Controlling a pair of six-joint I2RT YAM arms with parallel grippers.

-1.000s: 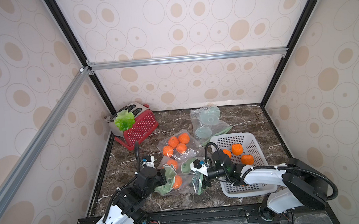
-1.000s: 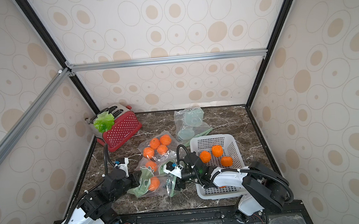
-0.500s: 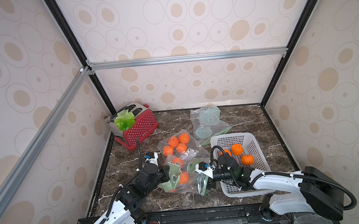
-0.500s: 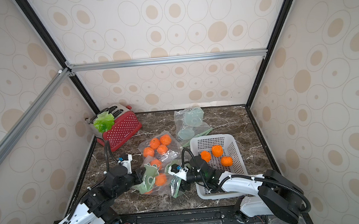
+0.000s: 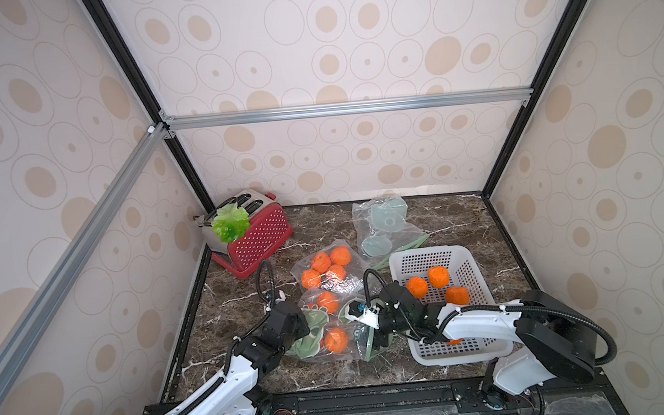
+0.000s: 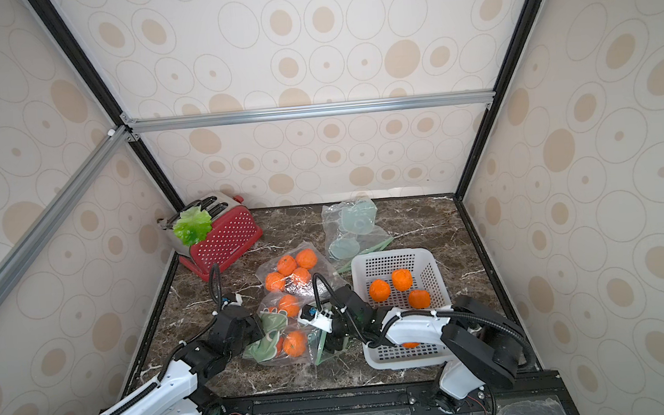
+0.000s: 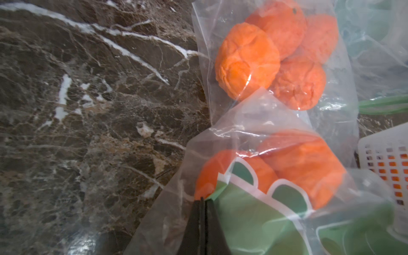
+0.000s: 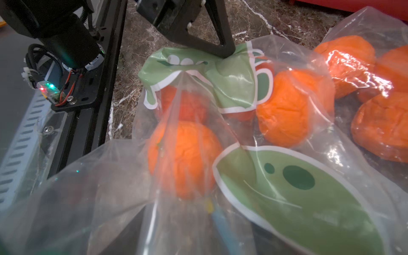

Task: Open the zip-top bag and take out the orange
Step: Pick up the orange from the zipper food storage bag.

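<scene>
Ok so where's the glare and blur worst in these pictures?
Right wrist view: strong glare on the farther orange bag; the near plastic of the printed zip-top bag is out of focus. Left wrist view: the left tool is blurred, close up. Both top views: even light, sharp.

Cream walls [image 5: 330, 54] printed with beige ovals and thin rings close in three sides. Black posts [image 5: 181, 163] rise at the back corners, joined by a horizontal aluminium rail [image 5: 347, 109]; a second rail [image 5: 64, 270] runs along the left wall. The surface [image 5: 465, 222] is dark brown marble, veined white, evenly lit.
</scene>
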